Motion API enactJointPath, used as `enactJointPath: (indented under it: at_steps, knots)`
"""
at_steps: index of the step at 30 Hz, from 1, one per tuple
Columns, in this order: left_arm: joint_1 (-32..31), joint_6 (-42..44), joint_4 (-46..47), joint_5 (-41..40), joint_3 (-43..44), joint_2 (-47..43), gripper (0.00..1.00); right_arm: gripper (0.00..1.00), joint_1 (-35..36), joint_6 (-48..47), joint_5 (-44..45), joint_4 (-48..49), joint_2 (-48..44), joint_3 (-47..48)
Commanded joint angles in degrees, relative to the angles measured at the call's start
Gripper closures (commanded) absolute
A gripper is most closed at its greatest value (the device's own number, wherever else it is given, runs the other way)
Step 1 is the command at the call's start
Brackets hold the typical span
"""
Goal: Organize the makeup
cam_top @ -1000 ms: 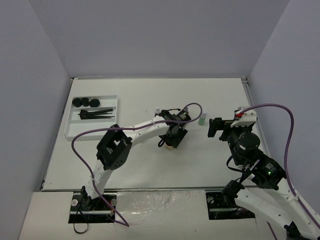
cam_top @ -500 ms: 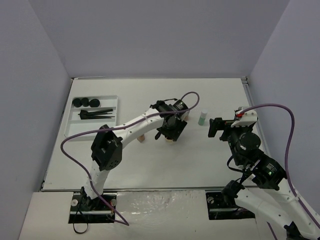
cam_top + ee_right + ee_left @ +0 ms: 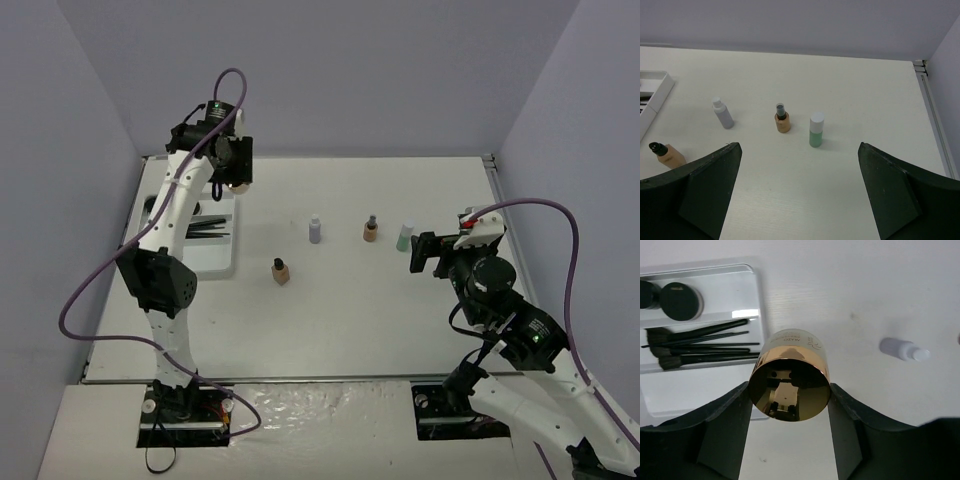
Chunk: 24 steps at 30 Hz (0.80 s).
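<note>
My left gripper [image 3: 230,165] is raised above the white tray [image 3: 205,260], shut on the tan round compact [image 3: 790,385], which sits between both fingers. The compact's gold mirror face is toward the wrist camera. In the tray [image 3: 760,295] lie black round pots [image 3: 677,300] and thin black brushes [image 3: 705,345]. On the table stand a grey bottle [image 3: 315,231], a beige bottle [image 3: 371,229], a green-white bottle [image 3: 404,237] and another beige bottle [image 3: 280,271]. My right gripper [image 3: 425,253] is open, high over the table just right of the green-white bottle [image 3: 816,131], with nothing between its fingers.
The tray sits at the table's back left, near the left wall. The left arm arches high over the table's left side. The table's right edge rail [image 3: 495,190] runs close behind the right gripper.
The left arm has swung from the table's middle up and back-left to above the tray, carrying the compact. This uncovered the grey and beige bottles. The right gripper edged slightly left.
</note>
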Motion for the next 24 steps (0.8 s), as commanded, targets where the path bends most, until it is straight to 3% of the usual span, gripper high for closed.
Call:
enactJointPath:
  at_steps: [1, 11, 24]
  knots:
    - [6.11, 2.0, 1.64, 2.67, 5.27, 4.93, 1.0, 0.0, 0.01, -1.46, -1.35, 3.07, 1.56, 1.93]
    - [12.96, 3.04, 7.5, 2.67, 11.34, 18.39, 1.0, 0.0, 0.0, -2.22, -2.46, 2.87, 2.12, 1.11]
    - [15.04, 3.79, 11.49, -0.21, 8.64, 23.12, 1.0, 0.0, -0.02, -1.08, -3.29, 2.79, 2.48, -0.28]
